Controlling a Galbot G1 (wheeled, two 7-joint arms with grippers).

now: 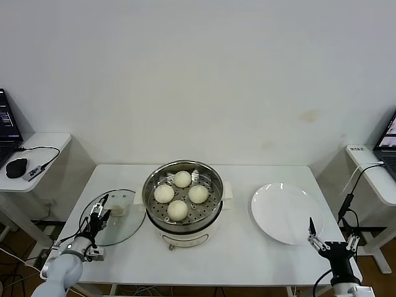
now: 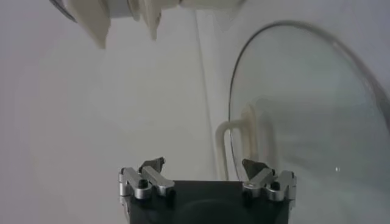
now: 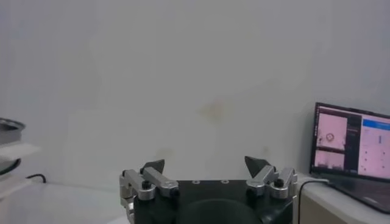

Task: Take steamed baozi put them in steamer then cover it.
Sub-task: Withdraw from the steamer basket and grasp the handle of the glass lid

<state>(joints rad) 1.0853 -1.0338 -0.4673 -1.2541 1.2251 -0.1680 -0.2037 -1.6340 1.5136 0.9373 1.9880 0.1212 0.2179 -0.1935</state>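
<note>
Left hand (image 1: 101, 207) hovered over the glass cover (image 1: 114, 216), fingers spread apart and holding nothing; the wrist view showed its cream bar handle (image 2: 241, 143) just beyond the fingertips. That clear, metal-rimmed cover lay flat on the white worktop (image 1: 247, 247), just left of the steamer (image 1: 183, 201). Four pale, smooth baozi (image 1: 177, 210) sat on the steamer's perforated tray, uncovered. Right hand (image 1: 332, 242) waited at the near right corner, fingers apart and empty, beside the white plate (image 1: 284, 213).
</note>
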